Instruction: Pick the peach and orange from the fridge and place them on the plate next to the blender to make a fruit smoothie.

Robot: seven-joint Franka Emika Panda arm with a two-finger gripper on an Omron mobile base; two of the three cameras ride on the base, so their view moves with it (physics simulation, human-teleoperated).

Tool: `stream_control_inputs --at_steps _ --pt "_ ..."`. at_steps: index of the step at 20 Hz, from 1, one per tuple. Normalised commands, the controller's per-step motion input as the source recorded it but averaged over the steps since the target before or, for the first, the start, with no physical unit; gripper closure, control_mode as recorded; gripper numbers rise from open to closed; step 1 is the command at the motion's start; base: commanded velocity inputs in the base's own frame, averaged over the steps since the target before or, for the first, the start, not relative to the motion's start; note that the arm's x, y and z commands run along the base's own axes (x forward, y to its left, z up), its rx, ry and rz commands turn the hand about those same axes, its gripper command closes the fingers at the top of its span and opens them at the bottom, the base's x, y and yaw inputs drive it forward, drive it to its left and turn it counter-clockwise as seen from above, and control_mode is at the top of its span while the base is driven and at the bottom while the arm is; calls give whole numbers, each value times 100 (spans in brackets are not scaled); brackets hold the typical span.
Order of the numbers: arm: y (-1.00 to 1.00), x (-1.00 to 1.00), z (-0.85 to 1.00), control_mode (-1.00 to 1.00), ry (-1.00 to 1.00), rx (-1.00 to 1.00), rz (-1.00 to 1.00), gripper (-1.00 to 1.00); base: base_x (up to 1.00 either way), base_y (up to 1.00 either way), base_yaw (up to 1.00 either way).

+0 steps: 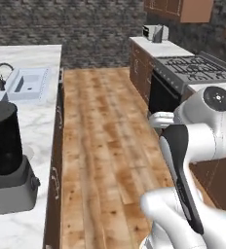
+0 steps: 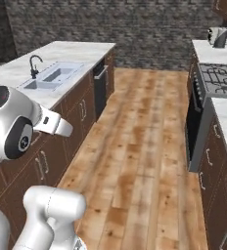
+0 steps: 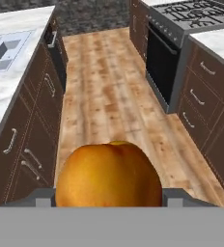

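Observation:
In the hand view a round peach [image 3: 109, 176], orange with a paler yellow top, sits right in front of the camera. My gripper [image 3: 109, 197] is shut on the peach, with a grey fingertip [image 3: 39, 197] showing at each side of it. I hold it high above the wooden floor of the aisle. The blender [image 1: 7, 155], a black jug on a squat grey base, stands on the marble counter [image 1: 37, 146] at the left. The orange, the fridge and the plate are out of view.
A sink [image 1: 27, 82] with a black tap lies farther along the left counter. Across the wooden aisle [image 1: 105, 146] are a stove [image 1: 197, 68] with a black oven [image 3: 160, 67] and dark cabinets. A toaster [image 1: 156, 33] stands at the far right.

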Motion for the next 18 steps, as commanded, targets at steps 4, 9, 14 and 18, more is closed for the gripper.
stream_control_inputs --at_steps 4,9,14,18 --pt "0 0 0 100 0 0 0 100 100 -39 16" --pt "0 0 0 100 0 0 0 100 100 -27 64" --pt "0 0 0 100 0 0 0 100 82 -24 82" --pt "0 0 0 100 0 0 0 100 45 -25 90"
